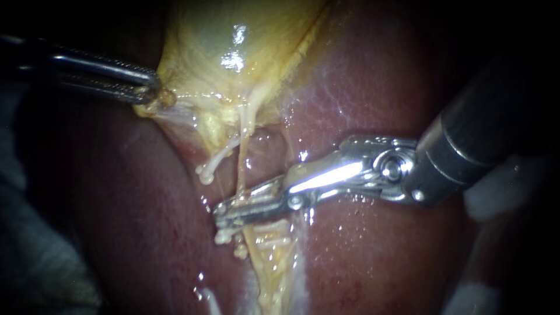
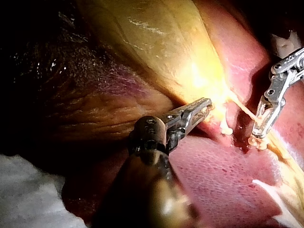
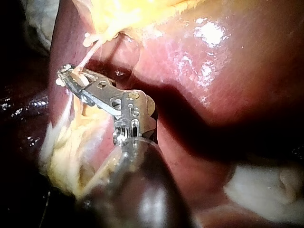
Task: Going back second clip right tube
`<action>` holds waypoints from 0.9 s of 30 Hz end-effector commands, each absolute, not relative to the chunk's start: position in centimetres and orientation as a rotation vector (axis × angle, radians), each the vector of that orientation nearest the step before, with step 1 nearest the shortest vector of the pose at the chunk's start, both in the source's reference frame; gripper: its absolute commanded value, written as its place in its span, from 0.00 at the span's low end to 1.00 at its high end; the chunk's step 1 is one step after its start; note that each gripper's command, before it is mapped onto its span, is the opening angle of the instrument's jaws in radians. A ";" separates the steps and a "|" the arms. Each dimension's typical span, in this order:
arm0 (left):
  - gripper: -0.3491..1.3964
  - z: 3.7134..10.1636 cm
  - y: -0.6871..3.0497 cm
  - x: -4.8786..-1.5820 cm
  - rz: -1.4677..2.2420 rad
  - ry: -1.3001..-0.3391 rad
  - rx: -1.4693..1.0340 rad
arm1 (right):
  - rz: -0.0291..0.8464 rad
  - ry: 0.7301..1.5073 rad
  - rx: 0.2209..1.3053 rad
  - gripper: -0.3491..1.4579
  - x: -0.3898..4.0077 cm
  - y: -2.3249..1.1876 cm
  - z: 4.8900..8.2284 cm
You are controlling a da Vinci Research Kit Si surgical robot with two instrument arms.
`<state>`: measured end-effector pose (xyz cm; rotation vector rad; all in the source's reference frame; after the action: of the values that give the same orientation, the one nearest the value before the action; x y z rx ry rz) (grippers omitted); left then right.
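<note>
My left instrument (image 1: 149, 92) comes in from the far left with its jaws clamped on the lower fringe of the gallbladder (image 1: 233, 52). It pulls that yellow edge outward and away from the liver (image 1: 379, 87). The reason looks plain: the pull stretches the strands under the gallbladder and spreads them apart, so each can be reached on its own.

Next comes a short pale tube (image 1: 217, 158) that ends in small white beads and hangs loose. Just beside it, the right tube (image 1: 241, 157) runs taut as a thin cord from the gallbladder down to my right instrument (image 1: 233, 213).

The right instrument's jaws lie across this tube at a right angle, which is the way a clip has to sit. A narrow dark gap shows between them. The tube crosses in that gap and looks squeezed, so I read the jaws as still closed on it. Just beyond them, on the tube's far stretch, sits a pale beaded piece that I take for a clip (image 1: 224, 236). I cannot tell how many are there.

Once the jaws open, the step in hand seems to be drawing the right instrument back along its own shaft line. It should clear the tube without snagging it.
</note>
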<state>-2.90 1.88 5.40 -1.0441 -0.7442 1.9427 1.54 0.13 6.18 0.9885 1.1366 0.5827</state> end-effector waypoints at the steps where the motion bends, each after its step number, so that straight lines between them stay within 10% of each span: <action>1: 0.00 5.40 1.88 -2.90 1.943 -0.744 -1.044 | 0.582 1.137 0.989 0.01 1.54 0.12 6.18; 8: 0.00 5.40 1.89 -2.90 1.943 -0.745 -1.044 | 0.576 1.136 0.981 0.36 1.53 0.04 6.33; 27: 0.00 5.40 1.89 -2.89 1.943 -0.745 -1.045 | 0.532 1.155 0.954 0.45 1.47 -0.07 6.59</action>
<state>-2.90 1.89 5.40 -1.0447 -0.7452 1.9429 1.47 -0.09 6.54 0.9558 1.1631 0.5189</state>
